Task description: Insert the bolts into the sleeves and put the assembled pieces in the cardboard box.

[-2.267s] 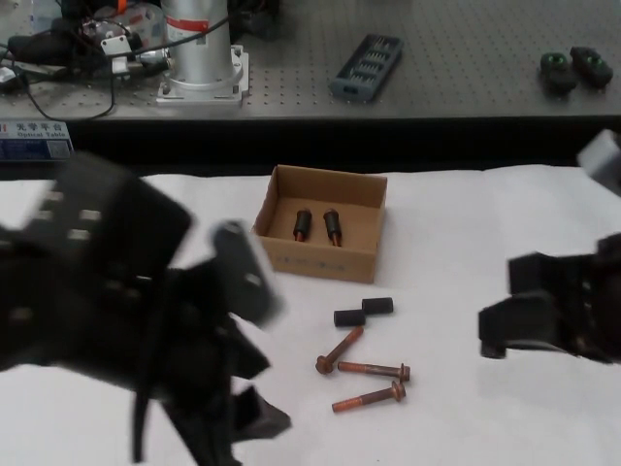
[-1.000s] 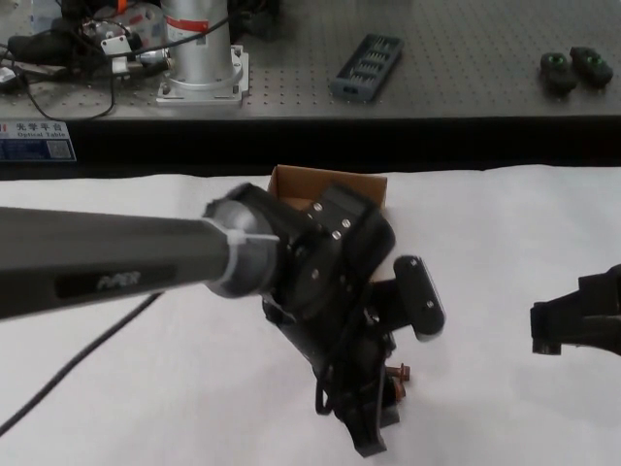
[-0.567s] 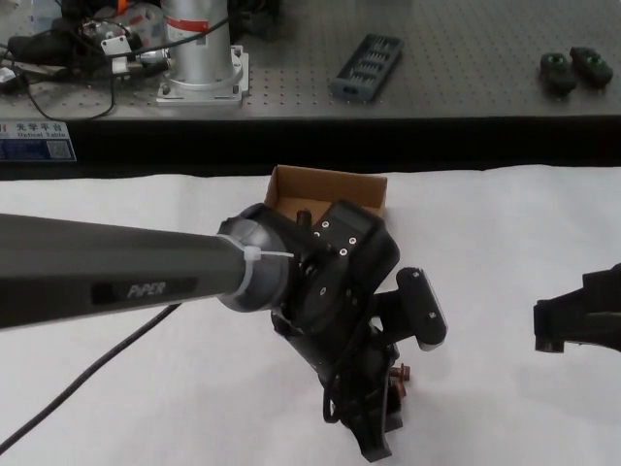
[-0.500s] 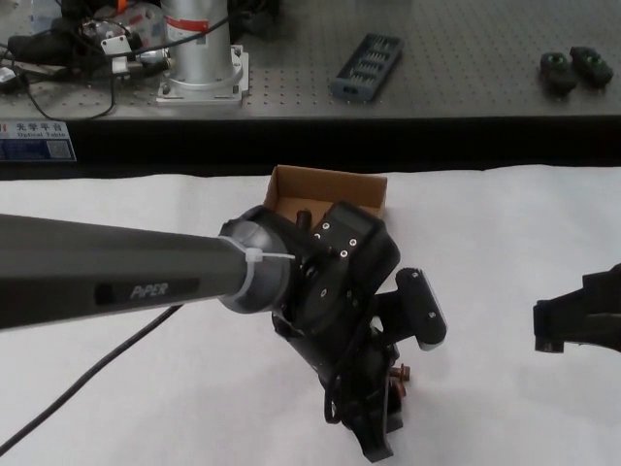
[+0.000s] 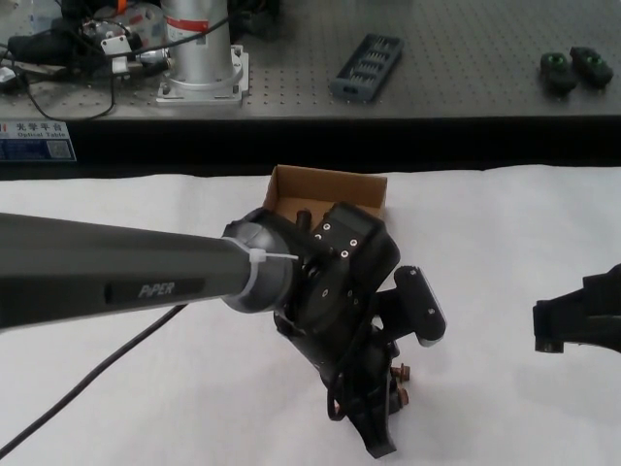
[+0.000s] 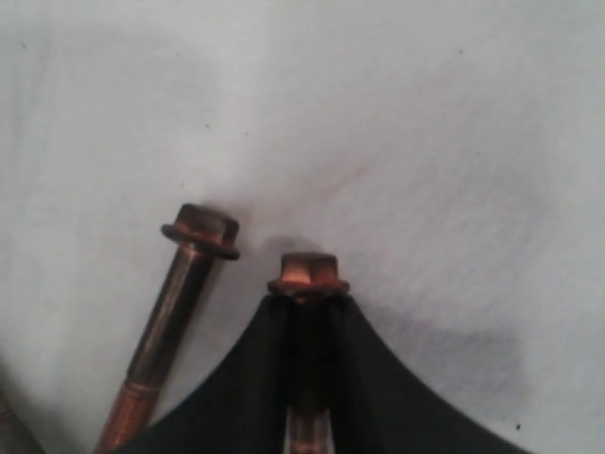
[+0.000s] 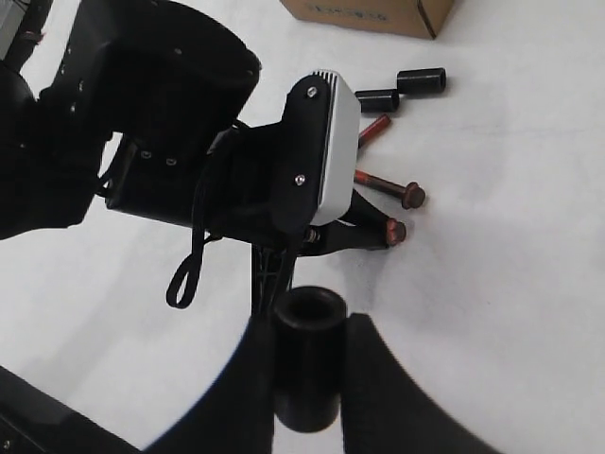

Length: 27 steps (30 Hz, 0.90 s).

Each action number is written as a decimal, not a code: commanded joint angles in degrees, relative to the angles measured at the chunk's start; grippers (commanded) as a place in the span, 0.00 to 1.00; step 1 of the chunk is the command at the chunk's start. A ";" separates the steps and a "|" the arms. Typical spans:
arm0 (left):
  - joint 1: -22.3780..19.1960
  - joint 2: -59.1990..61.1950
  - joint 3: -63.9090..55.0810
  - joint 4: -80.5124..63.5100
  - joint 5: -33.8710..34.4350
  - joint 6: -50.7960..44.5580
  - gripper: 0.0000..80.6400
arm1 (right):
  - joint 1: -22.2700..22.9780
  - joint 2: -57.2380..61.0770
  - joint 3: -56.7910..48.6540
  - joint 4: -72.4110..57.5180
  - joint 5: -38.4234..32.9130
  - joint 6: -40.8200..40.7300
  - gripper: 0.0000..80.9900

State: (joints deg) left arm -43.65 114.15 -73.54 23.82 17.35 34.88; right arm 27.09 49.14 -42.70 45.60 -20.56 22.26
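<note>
Swung in low since the earlier frame: left gripper, clenched on bolt, head poking just beyond it; spare bolt beside. Right gripper: clamped on sleeve; judged ready for insertion

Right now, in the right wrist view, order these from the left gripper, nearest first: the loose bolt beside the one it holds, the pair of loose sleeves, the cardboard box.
1. The loose bolt, right beside the left gripper on the cloth.
2. The loose sleeves, farther out.
3. The cardboard box, farthest, beyond the sleeves.
</note>
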 commanded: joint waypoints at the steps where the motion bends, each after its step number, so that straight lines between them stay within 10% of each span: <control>1: -0.33 0.99 -1.14 2.45 -1.94 -0.34 0.01 | -0.41 -0.58 -0.06 -0.04 -0.99 -0.46 0.02; 13: 1.35 -7.99 -6.34 8.89 -5.96 -13.20 0.01 | -1.86 -0.58 -0.06 1.91 -1.62 -3.55 0.02; 27: 12.83 -26.17 -1.41 3.07 11.56 -32.86 0.01 | -1.82 -0.58 -0.06 0.20 -10.59 -14.41 0.02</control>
State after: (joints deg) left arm -32.16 91.03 -76.77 30.23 25.86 5.89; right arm 25.55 49.14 -42.70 47.38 -29.26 10.04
